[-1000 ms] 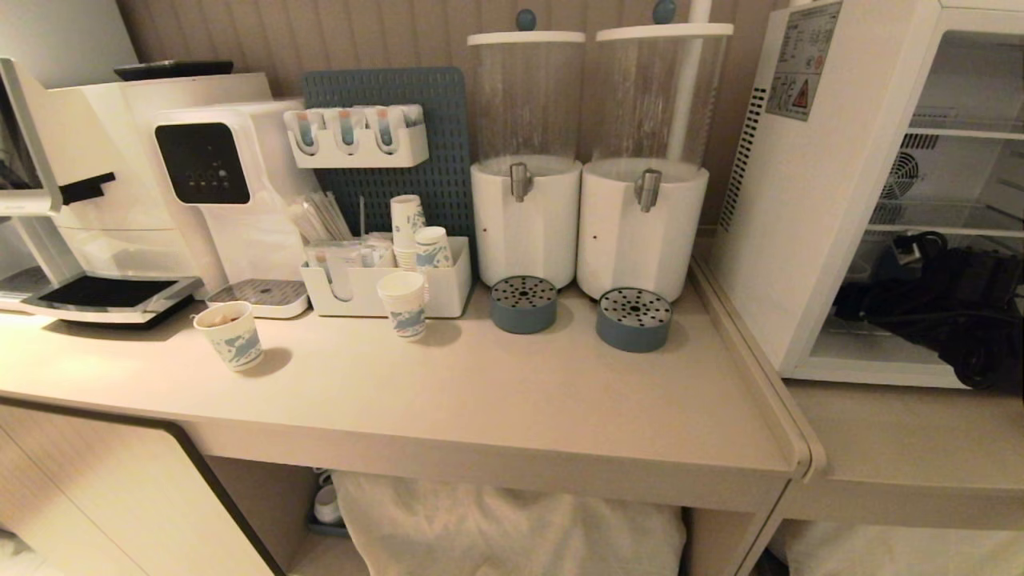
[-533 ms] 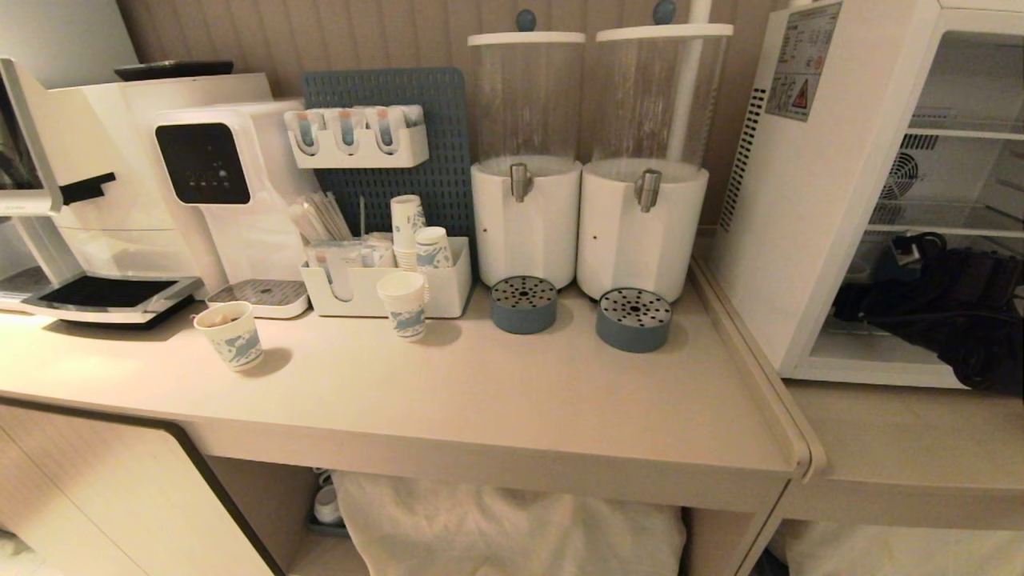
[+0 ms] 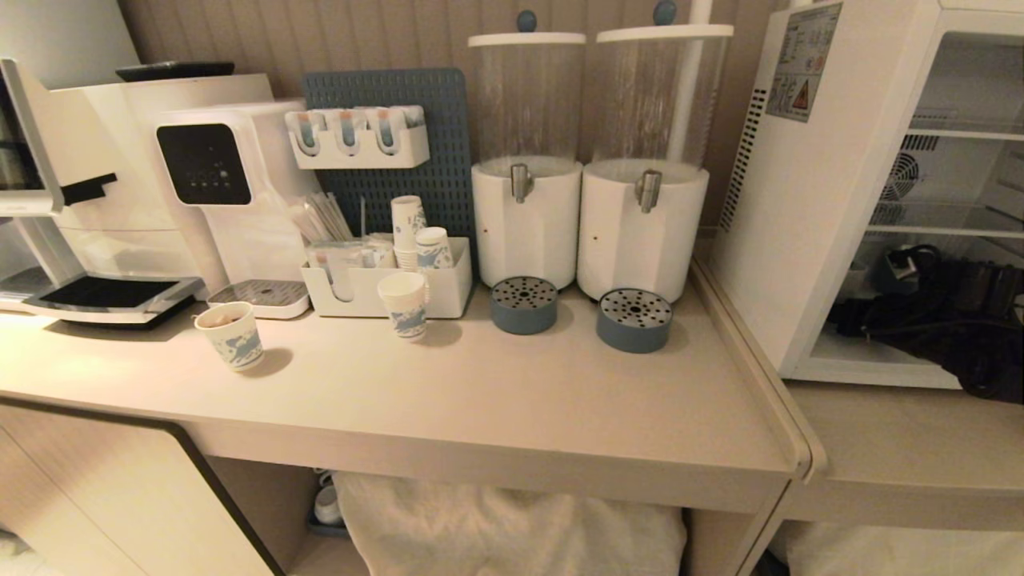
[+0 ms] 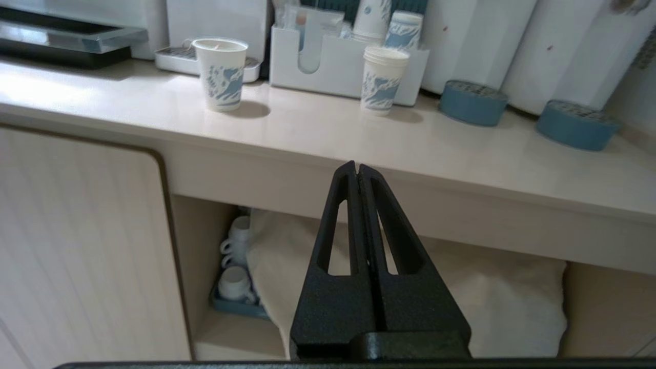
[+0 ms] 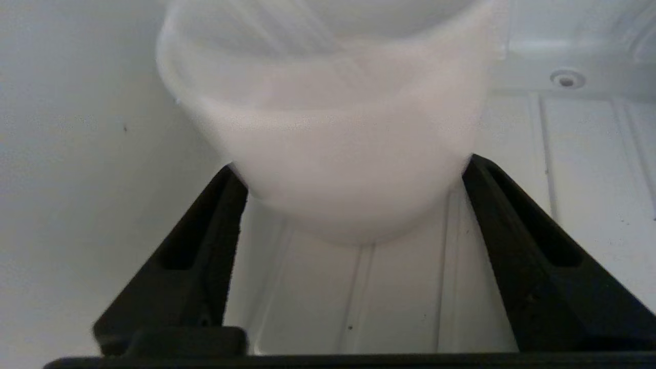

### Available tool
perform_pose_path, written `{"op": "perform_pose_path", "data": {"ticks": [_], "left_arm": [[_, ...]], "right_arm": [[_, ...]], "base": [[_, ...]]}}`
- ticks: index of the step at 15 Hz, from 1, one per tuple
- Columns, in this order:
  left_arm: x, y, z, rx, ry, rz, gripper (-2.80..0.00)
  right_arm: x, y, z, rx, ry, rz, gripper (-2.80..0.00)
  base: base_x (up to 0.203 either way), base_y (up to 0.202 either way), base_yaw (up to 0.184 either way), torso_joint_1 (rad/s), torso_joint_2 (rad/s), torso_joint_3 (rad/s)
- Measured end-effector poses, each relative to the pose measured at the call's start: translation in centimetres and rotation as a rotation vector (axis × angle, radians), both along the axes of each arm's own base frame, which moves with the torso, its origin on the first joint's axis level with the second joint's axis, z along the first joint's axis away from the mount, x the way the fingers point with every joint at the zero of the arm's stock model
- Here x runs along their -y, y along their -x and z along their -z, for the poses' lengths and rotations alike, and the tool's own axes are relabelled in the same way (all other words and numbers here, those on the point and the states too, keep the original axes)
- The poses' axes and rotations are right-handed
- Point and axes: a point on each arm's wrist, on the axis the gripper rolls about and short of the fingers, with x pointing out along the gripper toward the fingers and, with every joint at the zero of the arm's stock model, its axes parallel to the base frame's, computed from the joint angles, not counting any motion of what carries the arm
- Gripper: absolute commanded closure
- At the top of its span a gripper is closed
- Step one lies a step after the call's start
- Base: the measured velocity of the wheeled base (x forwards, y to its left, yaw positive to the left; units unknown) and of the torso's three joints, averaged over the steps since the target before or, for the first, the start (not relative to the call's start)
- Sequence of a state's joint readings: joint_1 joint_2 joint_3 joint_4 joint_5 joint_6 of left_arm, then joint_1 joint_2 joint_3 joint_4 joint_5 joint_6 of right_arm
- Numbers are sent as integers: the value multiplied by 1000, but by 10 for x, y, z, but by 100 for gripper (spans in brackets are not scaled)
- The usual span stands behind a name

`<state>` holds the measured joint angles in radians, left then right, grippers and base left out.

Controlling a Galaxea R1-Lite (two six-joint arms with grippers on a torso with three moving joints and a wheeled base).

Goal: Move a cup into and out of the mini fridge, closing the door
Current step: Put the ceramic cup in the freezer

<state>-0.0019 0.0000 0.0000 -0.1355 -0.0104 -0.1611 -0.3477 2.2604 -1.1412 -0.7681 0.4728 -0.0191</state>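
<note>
My left gripper (image 4: pixel 359 169) is parked low in front of the counter (image 4: pixel 318 138), pressed shut on nothing. Its camera alone shows a few spare mugs (image 4: pixel 236 266) stacked on the shelf under the counter, which my head view barely catches. From my head, moving rightward past the paper cups (image 3: pixel 232 336) and the drink dispensers (image 3: pixel 584 224), I see the mini fridge (image 3: pixel 800 240) standing open at the far right, with my right arm (image 3: pixel 952 312) reaching deep onto its bottom level. The arm hides the cup there, and the door lies outside every view. Only my right wrist camera finds the cup (image 5: pixel 328 102). It sits upright on the ribbed fridge floor (image 5: pixel 564 179), and my right gripper (image 5: pixel 351 169) is spread wide astride its lower wall. I cannot tell whether I am pressing it or standing just clear. I judge the cup to be stiff glazed ceramic, fairly heavy for its size, slick and likely to chip if knocked. Its belly tapers downward, so I would hold it higher, across the widest part, squarely and firmly.
</note>
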Motion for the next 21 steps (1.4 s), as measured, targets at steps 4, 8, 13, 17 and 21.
{"op": "perform_pose_path", "data": {"ticks": [4,8,13,17,21], "left_arm": [[0,0,0,0,0,2,0],[0,0,0,0,0,1,0],[0,0,0,0,0,2,0],[0,0,0,1,0,2,0],[0,0,0,1,0,1,0]], "right_arm": [[-2,7,-4,5,6,-5,-280],[-2,8,-7,10,6,-4,-280],[-2,12,-8,7,1,-7,-280],[-4,28,-15,-3,-29,-52,-280],[-9,56,-33,0,-42,-69,-280]], "base": [[0,0,0,0,0,0],[0,0,0,0,0,0],[0,0,0,0,0,0],[0,0,0,0,0,0],[0,0,0,0,0,0]]}}
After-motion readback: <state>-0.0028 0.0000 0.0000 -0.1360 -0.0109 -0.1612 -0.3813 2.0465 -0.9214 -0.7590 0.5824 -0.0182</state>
